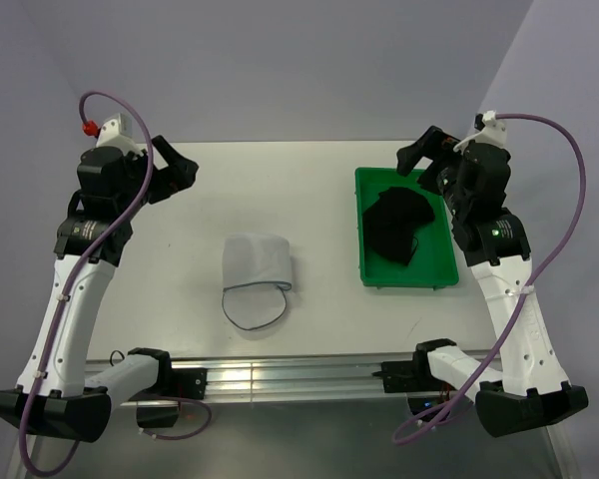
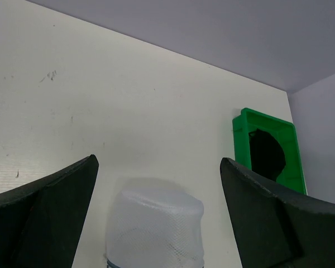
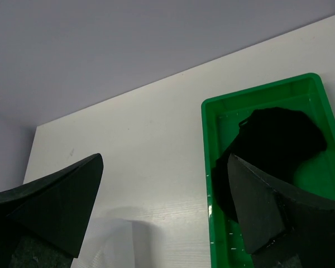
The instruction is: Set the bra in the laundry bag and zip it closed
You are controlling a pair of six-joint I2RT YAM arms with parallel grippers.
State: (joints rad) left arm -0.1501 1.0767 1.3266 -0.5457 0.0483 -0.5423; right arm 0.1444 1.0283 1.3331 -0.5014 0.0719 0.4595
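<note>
The black bra (image 1: pixel 396 227) lies bunched in the green tray (image 1: pixel 434 274) at the right; it also shows in the right wrist view (image 3: pixel 279 139) and the left wrist view (image 2: pixel 266 153). The pale mesh laundry bag (image 1: pixel 257 269) lies flat mid-table, its dark zipper edge toward the near side; it also shows in the left wrist view (image 2: pixel 155 226). My left gripper (image 1: pixel 183 172) is open and empty, raised at the far left, well away from the bag. My right gripper (image 1: pixel 419 152) is open and empty above the tray's far end.
The green tray (image 3: pixel 212 184) stands on the white table (image 1: pixel 309 190) near its right edge. Purple cables loop off both arms. A metal rail runs along the table's near edge.
</note>
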